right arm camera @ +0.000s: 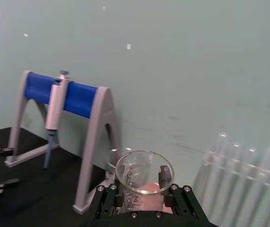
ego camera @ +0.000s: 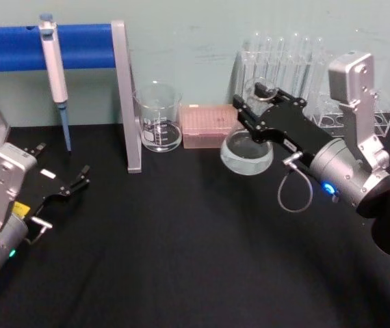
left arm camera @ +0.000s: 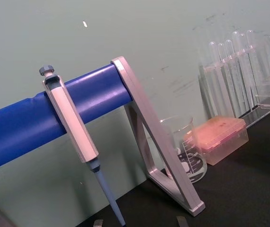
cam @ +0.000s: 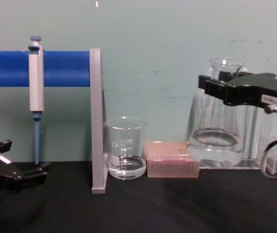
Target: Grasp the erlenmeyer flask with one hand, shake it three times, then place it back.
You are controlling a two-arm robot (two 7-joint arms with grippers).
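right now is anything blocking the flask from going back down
Nothing visible: the right gripper holds the erlenmeyer flask by its neck above the black table. The pink tip box sits close on its left, the test tube rack behind. Left gripper rests far left.

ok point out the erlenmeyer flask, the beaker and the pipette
erlenmeyer flask (cam: pixel 216 141), chest view, on its wide lower body
beaker (cam: pixel 125 145), chest view, on its glass wall
pipette (cam: pixel 36 80), chest view, on its white body
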